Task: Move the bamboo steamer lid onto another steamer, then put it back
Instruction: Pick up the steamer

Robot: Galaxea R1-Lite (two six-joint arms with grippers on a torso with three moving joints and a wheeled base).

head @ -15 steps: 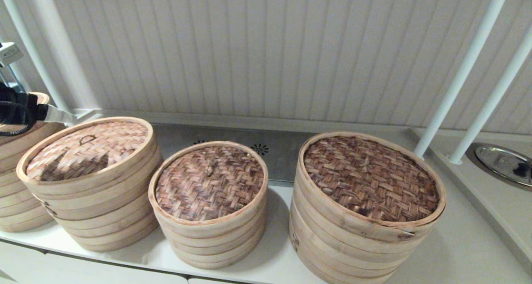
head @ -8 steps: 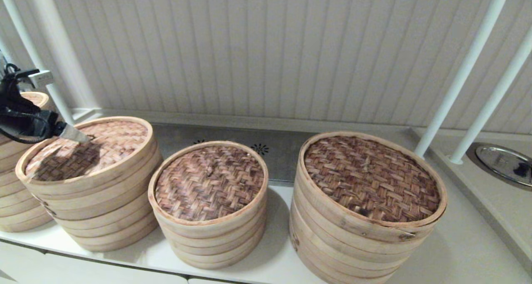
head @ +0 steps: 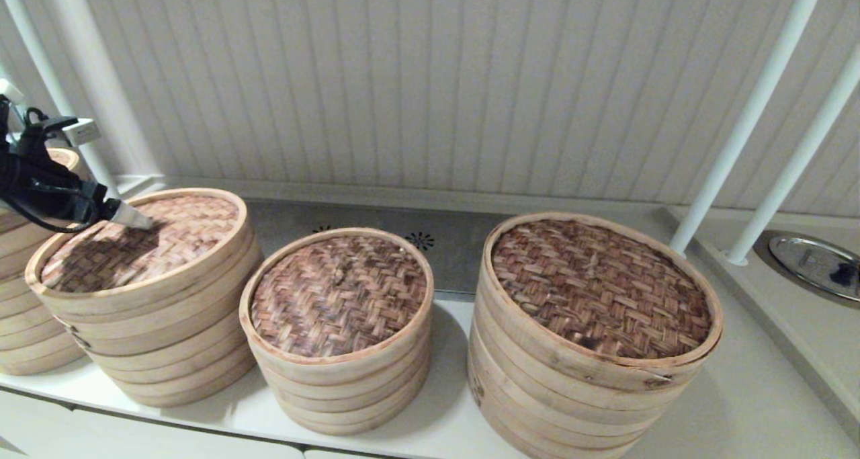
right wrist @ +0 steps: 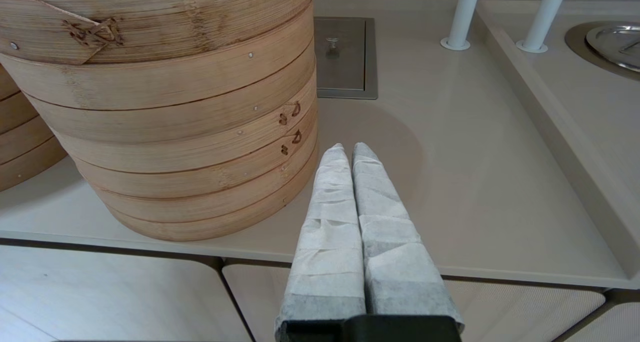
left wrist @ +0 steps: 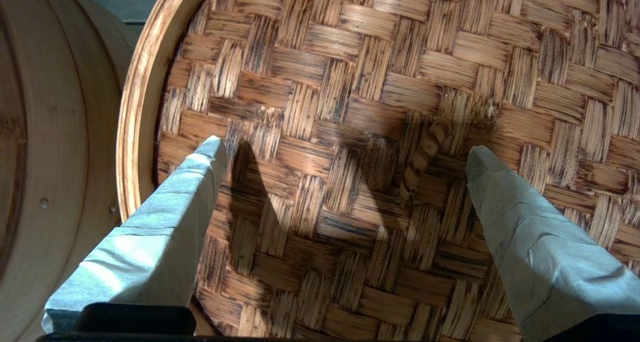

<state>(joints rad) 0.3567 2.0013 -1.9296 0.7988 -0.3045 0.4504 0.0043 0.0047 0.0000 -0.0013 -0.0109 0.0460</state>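
The lid (head: 138, 240) sits on its own steamer at the left of the counter, two places left of the widest steamer (head: 594, 338). The left gripper (left wrist: 345, 154) hangs just above the lid, jaws spread wide and empty, straddling the loop handle (left wrist: 425, 154). To grip well, centre the loop between the fingers, which now stand off-centre, then close and lift straight. The right gripper (right wrist: 348, 151) rests clenched near the counter edge. In the head view the left gripper hides the loop. The smallest steamer (head: 339, 324) stands just right of the lid.
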